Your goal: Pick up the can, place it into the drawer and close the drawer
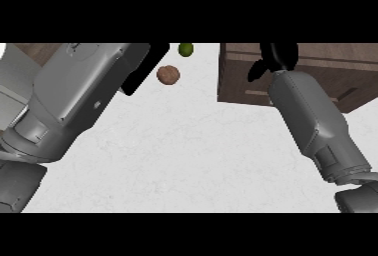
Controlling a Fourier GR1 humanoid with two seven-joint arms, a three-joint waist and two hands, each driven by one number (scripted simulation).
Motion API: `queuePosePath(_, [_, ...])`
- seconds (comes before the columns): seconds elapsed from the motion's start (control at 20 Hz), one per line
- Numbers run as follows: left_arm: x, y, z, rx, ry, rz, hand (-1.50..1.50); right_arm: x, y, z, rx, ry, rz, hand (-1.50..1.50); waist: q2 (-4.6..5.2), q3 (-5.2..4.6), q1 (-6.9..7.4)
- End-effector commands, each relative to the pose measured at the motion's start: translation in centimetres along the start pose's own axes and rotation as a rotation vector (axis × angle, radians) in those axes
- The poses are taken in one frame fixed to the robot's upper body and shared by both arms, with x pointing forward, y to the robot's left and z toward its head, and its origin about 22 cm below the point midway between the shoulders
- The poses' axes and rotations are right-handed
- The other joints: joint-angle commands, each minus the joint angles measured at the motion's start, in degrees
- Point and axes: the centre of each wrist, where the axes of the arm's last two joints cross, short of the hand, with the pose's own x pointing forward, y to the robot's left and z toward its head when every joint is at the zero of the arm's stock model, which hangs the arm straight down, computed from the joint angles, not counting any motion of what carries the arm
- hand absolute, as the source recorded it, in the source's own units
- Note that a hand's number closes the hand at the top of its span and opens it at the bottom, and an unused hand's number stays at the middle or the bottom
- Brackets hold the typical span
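Observation:
The brown wooden drawer (310,75) stands at the top right, and its inside does not show from here. My right hand (272,59) reaches over the drawer's near left part, with its top cut off by the view's upper edge. My left hand (142,72) shows as a dark strip at the end of the big grey forearm at the upper left, above the white counter (192,150). No can shows anywhere in the head view.
A round brown thing (168,75) lies on the counter just right of my left hand. A small green thing (186,49) lies behind it at the view's upper edge. My two forearms fill the left and right sides.

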Motion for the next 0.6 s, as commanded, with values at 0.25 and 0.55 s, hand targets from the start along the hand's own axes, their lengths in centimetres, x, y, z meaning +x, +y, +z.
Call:
queuePosePath(0.25, [-1.2, 2.2, 1.0, -0.017, -0.005, 0.007, -1.5, 2.2, -3.1, -3.7, -0.11, 0.003, -0.149, -1.5, 0.0, -0.12, 1.75])
queuePosePath(0.55, [-0.6, 4.2, 1.4, -0.009, -0.002, 0.007, -1.5, 3.4, -2.9, -3.9, -0.108, -0.034, -0.228, -1.5, -0.4, -0.15, 0.81])
